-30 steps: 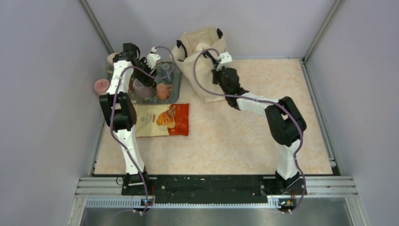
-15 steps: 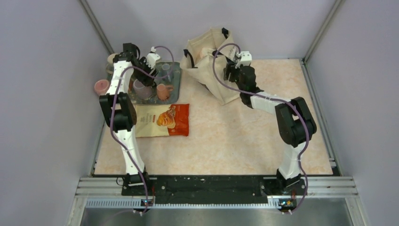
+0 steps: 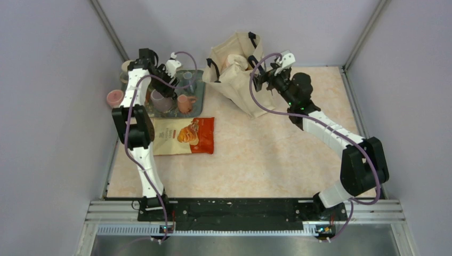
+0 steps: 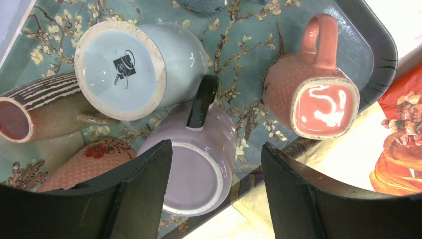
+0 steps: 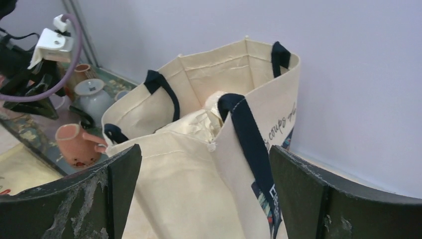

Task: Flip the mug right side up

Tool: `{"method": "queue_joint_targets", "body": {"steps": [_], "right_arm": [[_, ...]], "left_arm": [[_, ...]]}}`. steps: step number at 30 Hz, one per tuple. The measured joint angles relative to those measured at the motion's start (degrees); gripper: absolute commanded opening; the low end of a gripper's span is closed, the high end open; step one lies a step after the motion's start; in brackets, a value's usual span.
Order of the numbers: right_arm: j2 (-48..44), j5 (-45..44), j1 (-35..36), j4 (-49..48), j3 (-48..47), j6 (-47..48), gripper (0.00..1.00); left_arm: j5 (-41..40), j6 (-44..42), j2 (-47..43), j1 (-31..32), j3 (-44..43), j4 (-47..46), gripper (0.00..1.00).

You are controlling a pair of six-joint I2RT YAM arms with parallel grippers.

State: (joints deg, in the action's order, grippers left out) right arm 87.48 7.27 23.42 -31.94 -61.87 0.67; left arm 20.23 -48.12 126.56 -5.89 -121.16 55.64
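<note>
A lilac mug [image 4: 199, 164] with a black handle [image 4: 201, 99] stands upside down on the floral tray [image 4: 368, 45], base up. My left gripper [image 4: 215, 149] hovers open over it, one finger at each side of the base, the right finger well apart from it. In the top view this gripper [image 3: 162, 88] is over the tray [image 3: 198, 93] at the back left. My right gripper [image 5: 204, 154] is wide open and holds nothing, just in front of the cream tote bag [image 5: 199, 189].
Also upside down on the tray are a pale blue mug [image 4: 134, 64], a pink mug [image 4: 313, 89] and a striped brown mug [image 4: 40, 109]. A snack packet [image 3: 184, 136] lies just in front of the tray. The tote bag [image 3: 234, 74] stands at the back centre.
My right gripper has opened and let go of the tote bag, its arm swinging right and back. The bag now stands more upright. The left arm has stayed put.
</note>
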Motion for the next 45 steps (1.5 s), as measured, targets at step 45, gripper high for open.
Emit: {"method": "queue_joint_targets", "body": {"steps": [45], "right_arm": [[-21.88,6.99,2.67,15.21,18.78,6.05,0.99]], "left_arm": [[-13.44,-8.28,8.37,4.81,-6.71,7.8,0.45]]}}
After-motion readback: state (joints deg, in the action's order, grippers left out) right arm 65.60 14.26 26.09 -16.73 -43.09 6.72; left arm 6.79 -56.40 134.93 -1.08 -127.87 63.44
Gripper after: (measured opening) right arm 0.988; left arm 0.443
